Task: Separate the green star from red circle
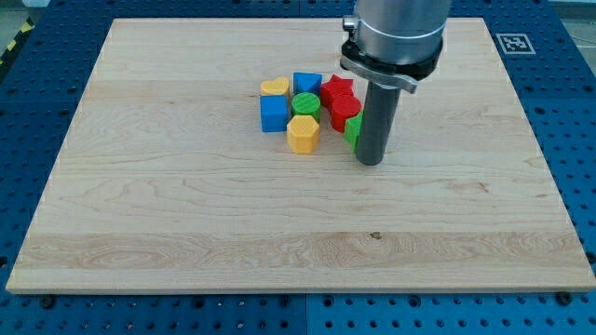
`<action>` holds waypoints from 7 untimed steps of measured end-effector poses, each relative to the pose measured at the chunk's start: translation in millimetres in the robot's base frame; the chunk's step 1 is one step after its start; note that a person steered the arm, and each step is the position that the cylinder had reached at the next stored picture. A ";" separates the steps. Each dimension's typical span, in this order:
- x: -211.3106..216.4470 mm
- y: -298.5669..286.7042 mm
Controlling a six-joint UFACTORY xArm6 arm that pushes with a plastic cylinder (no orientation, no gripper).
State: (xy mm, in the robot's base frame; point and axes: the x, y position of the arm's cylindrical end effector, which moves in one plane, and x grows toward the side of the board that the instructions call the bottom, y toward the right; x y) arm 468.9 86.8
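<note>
The green star (353, 132) shows only as a green sliver at the right of the block cluster, mostly hidden behind my rod. The red circle (343, 110) sits just to its upper left, touching it. My tip (371, 162) rests on the board right beside the green star, at its right and lower side. A red star (337, 90) lies just above the red circle.
To the left in the same cluster are a green circle (305, 102), a yellow hexagon (303, 134), a blue cube (274, 113), another blue block (307, 83) and a yellow heart (274, 87). The wooden board (186, 214) lies on a blue perforated table.
</note>
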 end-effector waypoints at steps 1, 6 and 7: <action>0.0 14.6; 13.7 11.1; -5.5 -9.8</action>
State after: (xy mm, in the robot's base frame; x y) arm 463.4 77.0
